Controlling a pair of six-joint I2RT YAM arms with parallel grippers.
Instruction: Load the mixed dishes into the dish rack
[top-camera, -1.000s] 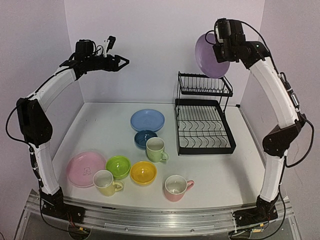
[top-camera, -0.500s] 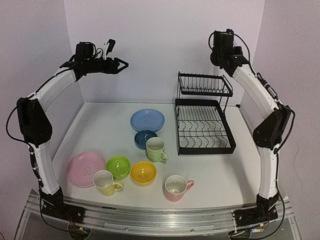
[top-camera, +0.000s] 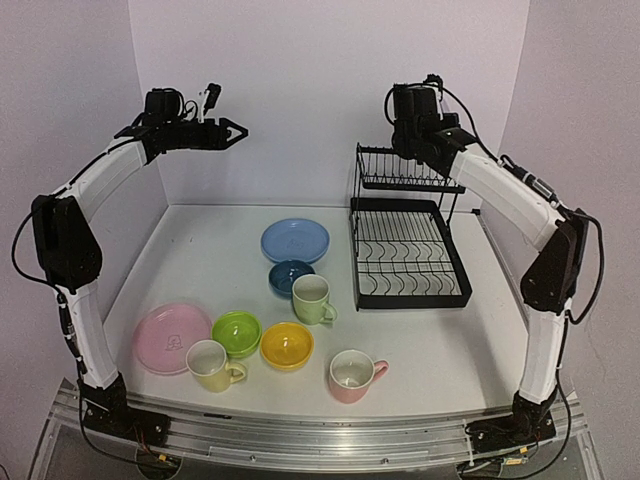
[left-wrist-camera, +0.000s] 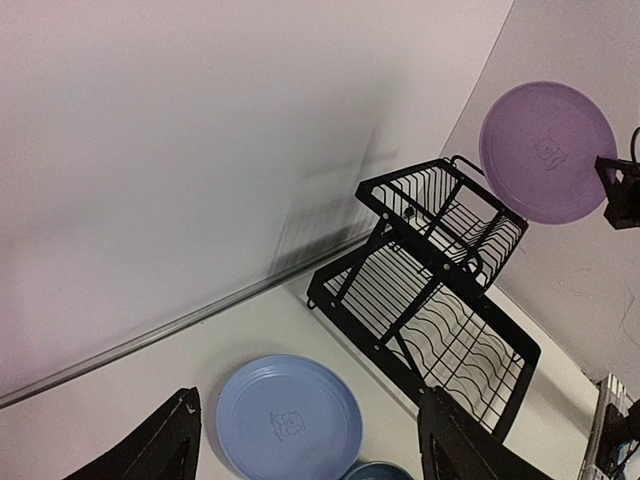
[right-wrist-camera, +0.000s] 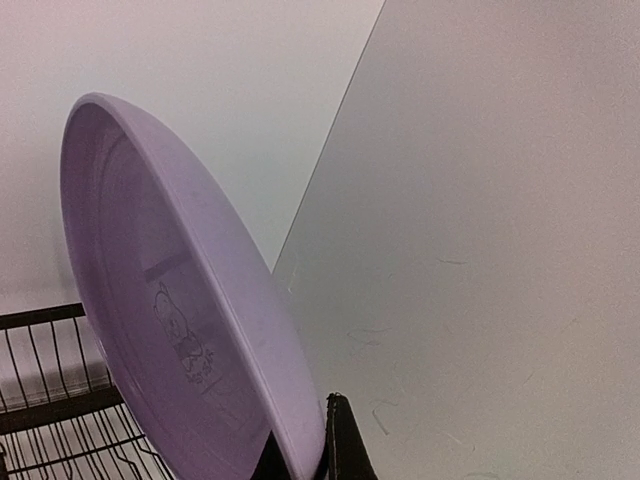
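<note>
The lilac plate (right-wrist-camera: 180, 330), bowls (top-camera: 237, 333) and mugs (top-camera: 352, 374) are glossy ceramic, the rack (top-camera: 400, 203) black metal wire, the table (top-camera: 480, 350) matt white.

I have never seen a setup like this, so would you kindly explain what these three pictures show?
Two white robot arms are bolted at the near edge of a table. The overhead picture looks over both from behind. The other two come from a camera on each wrist. The left end effector hangs high, open and empty. The right end effector is shut on a lilac plate, gripped by its rim above the black dish rack. On the table lie a blue plate, pink plate, dark blue bowl, green bowl, yellow bowl, pale green mug, yellow mug and pink mug.
</note>
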